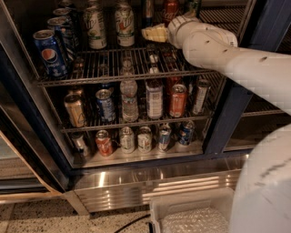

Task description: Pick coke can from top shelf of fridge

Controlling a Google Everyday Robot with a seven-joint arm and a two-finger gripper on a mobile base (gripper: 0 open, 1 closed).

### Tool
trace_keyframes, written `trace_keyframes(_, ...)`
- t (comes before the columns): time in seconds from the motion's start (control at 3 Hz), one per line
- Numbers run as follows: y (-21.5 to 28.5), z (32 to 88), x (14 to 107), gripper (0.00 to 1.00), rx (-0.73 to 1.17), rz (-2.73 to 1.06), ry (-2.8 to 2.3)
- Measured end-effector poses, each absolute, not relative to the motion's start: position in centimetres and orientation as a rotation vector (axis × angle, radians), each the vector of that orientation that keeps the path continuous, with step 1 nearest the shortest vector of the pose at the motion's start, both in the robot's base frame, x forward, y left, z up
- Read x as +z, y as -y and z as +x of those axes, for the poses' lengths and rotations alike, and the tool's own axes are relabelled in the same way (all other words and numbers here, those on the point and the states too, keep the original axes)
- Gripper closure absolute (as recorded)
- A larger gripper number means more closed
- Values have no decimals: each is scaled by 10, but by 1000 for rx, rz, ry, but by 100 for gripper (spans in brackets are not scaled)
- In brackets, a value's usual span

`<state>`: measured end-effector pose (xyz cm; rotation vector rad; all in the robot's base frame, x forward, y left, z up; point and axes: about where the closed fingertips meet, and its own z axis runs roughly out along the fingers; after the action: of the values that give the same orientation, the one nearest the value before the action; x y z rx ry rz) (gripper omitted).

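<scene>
Matt cream tool point(154, 33), at twelve o'clock, sits over the shiny metal-wire top shelf point(113, 78); the fridge point(136, 184) base gleams as brushed steel.

The top shelf point(113, 69) holds a Pepsi can point(50, 53) at its left edge, pale cans point(95, 28) mid-shelf and the coke can point(171, 11) back right; the hand point(153, 33) is above its right half.

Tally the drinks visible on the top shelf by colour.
Blue Pepsi cans: 4
Green-and-white cans: 2
Red coke can: 1
Dark bottle: 1
Green can: 1
Total: 9
The hand hovers over the top shelf, before the coke can.
</scene>
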<state>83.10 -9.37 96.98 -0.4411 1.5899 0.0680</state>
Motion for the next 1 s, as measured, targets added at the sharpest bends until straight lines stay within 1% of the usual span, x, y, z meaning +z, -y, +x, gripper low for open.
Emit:
trace_keyframes(0.33,91,840,975,0,81,-429,-1579)
trace_keyframes(1.0,114,865,970,0,69,-375,-1603)
